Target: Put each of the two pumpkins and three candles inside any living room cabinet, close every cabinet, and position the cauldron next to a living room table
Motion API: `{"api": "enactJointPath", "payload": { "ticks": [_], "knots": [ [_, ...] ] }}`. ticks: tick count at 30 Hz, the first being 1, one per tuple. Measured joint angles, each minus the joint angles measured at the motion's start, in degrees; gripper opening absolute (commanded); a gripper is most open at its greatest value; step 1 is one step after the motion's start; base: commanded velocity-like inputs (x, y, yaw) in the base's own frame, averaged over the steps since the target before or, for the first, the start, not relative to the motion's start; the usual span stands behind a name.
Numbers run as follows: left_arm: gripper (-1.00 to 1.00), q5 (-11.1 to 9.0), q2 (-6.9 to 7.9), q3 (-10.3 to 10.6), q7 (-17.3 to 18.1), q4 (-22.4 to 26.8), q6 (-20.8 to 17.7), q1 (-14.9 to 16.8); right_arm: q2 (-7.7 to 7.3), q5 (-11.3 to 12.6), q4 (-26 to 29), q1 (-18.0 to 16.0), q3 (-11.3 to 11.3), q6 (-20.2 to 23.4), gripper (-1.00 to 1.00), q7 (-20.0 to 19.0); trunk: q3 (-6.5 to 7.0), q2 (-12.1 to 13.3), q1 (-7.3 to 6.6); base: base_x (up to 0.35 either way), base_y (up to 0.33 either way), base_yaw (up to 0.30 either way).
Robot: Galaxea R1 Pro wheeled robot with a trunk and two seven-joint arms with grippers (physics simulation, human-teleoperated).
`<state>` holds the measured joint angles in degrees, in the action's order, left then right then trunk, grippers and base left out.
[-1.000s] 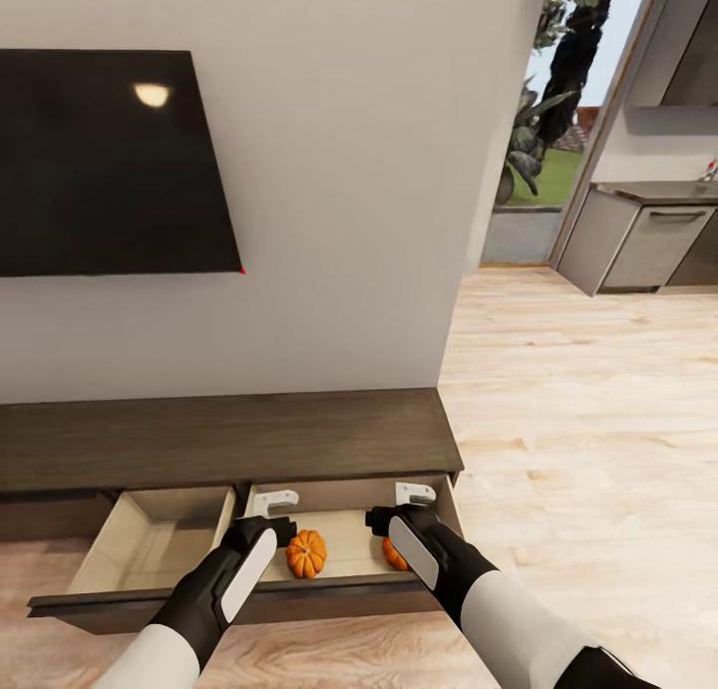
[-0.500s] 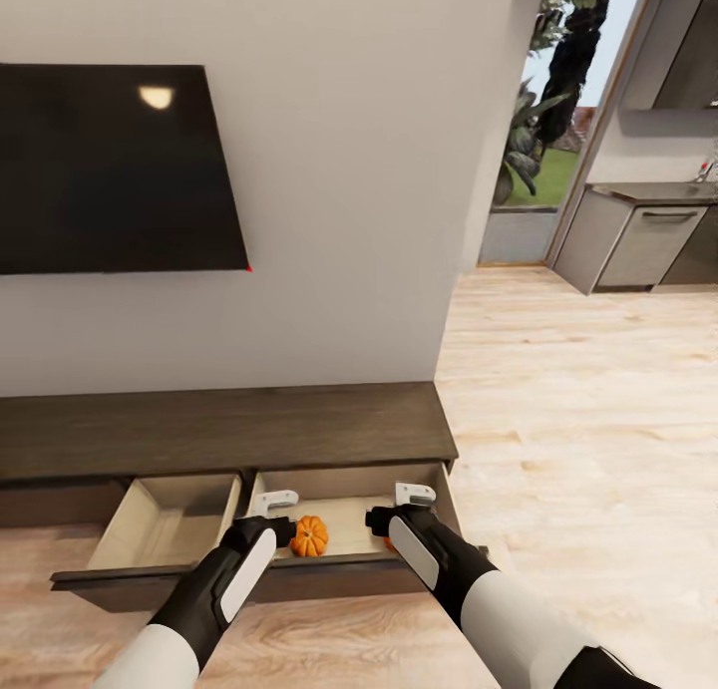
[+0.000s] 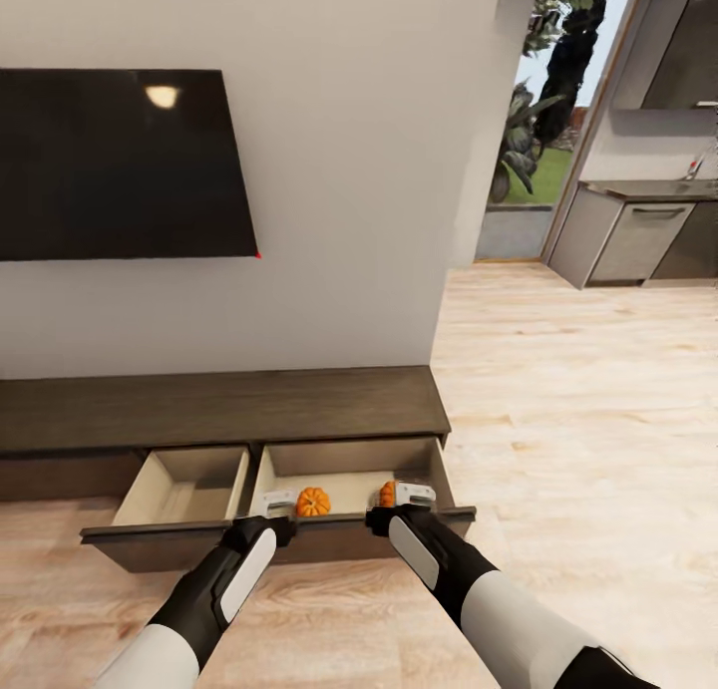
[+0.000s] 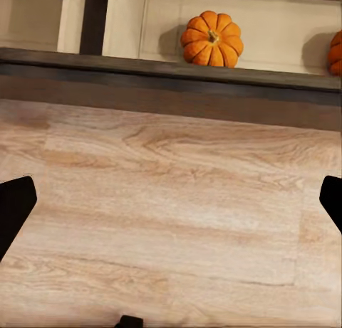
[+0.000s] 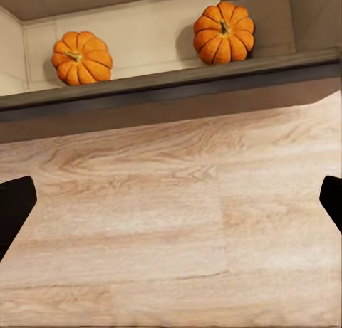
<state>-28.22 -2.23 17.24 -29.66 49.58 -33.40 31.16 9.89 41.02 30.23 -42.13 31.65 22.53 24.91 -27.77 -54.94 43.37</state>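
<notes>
Both arms are white above black forearms with white oval panels, each ending in a pale grey tool.

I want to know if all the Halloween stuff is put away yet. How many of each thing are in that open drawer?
Small bright-orange ribbed pumpkins: 2, one in the left part of the right-hand drawer compartment, one near its right end.
Tan candles: 0 seen in the drawer.
Total: 2 things in the open drawer of the dark-brown wooden cabinet.

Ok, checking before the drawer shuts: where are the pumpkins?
Both pumpkins sit in the cabinet's open right-hand drawer, apart, just beyond both grippers in the head view.
</notes>
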Motion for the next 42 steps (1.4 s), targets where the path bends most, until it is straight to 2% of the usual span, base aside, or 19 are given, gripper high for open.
{"api": "enactJointPath", "payload": {
  "ticks": [8,19,42],
  "knots": [
    [1.0,0.07,0.0,0.01,-0.02,0.01,0.1,0.0,0.0,-0.01,0.0,0.0,0.07,0.0,1.0,0.0,-1.44,-3.21,1.73,-0.14,0.0,0.0],
    [1.0,0.16,0.0,0.08,-0.05,0.01,0.55,0.0,0.0,-0.5,-0.12,0.0,0.07,-2.31,1.0,0.05,-3.42,-7.63,4.14,-0.005,0.0,0.0],
    [1.0,0.75,0.09,0.47,0.09,-0.06,0.79,0.0,0.02,-0.33,-0.75,0.0,0.2,-2.39,1.0,0.1,-7.55,-16.86,9.2,0.0,0.0,0.0]
  ]
}}
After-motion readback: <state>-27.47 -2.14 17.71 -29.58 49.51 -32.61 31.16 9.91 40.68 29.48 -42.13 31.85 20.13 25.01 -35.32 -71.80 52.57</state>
